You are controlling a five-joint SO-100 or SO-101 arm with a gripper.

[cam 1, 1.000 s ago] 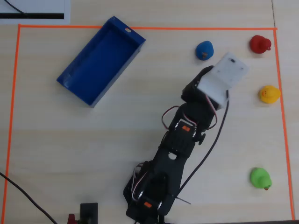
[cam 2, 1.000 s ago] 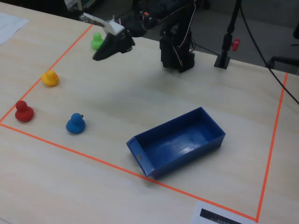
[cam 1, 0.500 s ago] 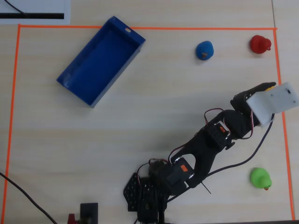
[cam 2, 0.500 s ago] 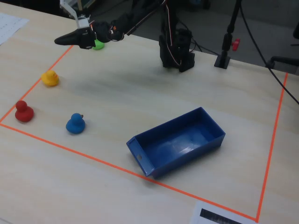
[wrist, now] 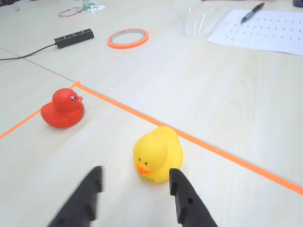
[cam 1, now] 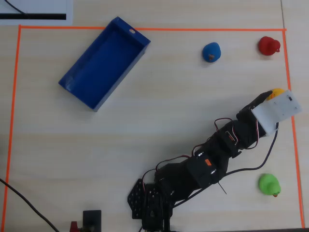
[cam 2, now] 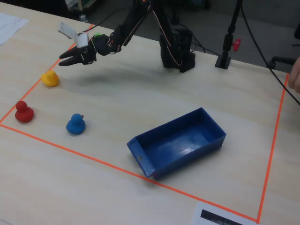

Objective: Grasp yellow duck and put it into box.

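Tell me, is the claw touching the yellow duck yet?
Apart. In the fixed view the claw hangs above the table, clear space between it and the yellow duck; the wrist view shows it open.

Overhead view – duck (cam 1: 277, 91) just beyond hand (cam 1: 264, 97), box (cam 1: 104, 63) far left – well apart

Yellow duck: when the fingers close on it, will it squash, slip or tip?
The yellow duck looks like smooth, glossy rubber, so it may give slightly and could slip. Its rounded body might rotate between the open fingers. It sits upright on a flat base, so rolling seems unlikely.
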